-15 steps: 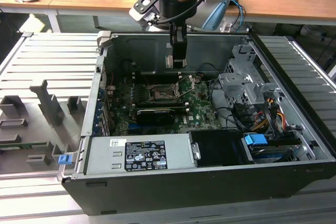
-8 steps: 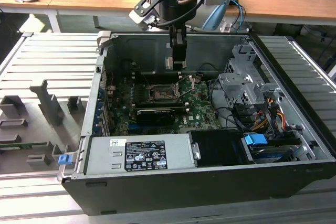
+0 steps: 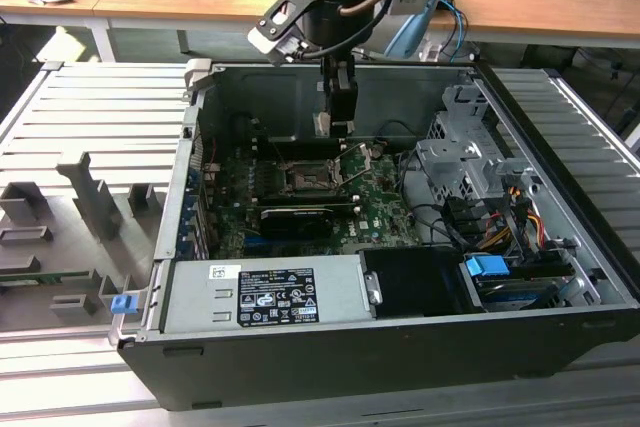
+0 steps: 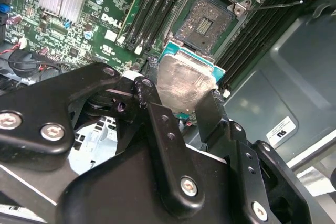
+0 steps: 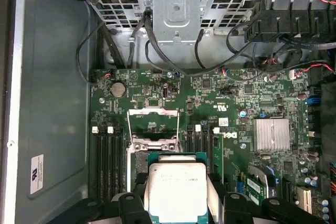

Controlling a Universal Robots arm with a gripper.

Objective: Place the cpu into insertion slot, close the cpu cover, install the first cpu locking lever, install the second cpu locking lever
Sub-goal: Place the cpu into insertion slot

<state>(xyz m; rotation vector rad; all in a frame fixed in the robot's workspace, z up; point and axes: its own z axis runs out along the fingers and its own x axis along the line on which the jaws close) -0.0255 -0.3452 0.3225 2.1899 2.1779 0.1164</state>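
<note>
My gripper [image 3: 337, 119] hangs inside the open computer case, shut on the cpu [image 4: 184, 80], a pale silver square on a teal-edged base. In both wrist views the black fingers [image 4: 153, 100] clamp its two opposite edges, and the cpu [image 5: 176, 190] is held well above the board. The insertion slot [image 4: 210, 22] is a black square socket on the green motherboard [image 5: 236, 95]; it lies uncovered and empty just beyond the chip. The cpu cover [image 5: 153, 113] stands raised at the socket's far edge. A thin locking lever [image 4: 274, 6] sticks out beside the socket [image 3: 305, 175].
Rows of black memory slots [image 5: 107, 158] flank the socket. A ribbed silver heatsink [image 5: 271, 134] and a long black card [image 3: 295, 215] sit on the board. The power supply [image 3: 260, 292], a metal drive cage [image 3: 470, 162] with cables, and the case walls [image 3: 400, 92] close in the space.
</note>
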